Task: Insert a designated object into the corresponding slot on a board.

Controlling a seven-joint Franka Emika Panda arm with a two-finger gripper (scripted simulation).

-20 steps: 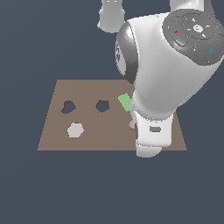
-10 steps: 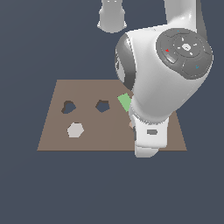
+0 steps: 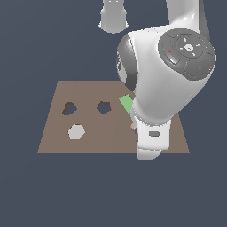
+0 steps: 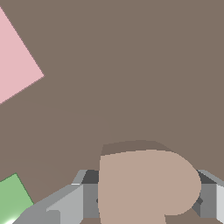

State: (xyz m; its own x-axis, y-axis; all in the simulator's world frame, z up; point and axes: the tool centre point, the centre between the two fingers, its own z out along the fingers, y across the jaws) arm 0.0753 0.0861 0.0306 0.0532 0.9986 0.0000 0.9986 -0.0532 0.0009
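Although the arm's bulk hides most of the action in the exterior view, the wrist view shows the tan heart piece [image 4: 146,186] sitting between the grey fingers [image 4: 65,203] of the gripper [image 4: 148,197], which stand on either side of it and appear closed against its edges, so the piece looks grasped. A slight shadow above it on the brown board [image 3: 57,133] suggests it is lifted a little, though that is a judgement.

In the exterior view only a sliver of the heart [image 3: 133,126] peeks out beside the wrist, at about 3 o'clock from the board's centre. The heart-shaped slot [image 3: 68,108] lies well apart, toward 9 o'clock near the board's far left edge, with the pentagon hole [image 3: 103,107] between them. A grey hexagon [image 3: 76,131] rests at 6 o'clock from the slot. A green piece [image 3: 126,103] lies near the wrist, and a pink square [image 4: 15,65] shows in the wrist view.

The pick seems done; carrying the heart across, turning it to match, and seating it remain.
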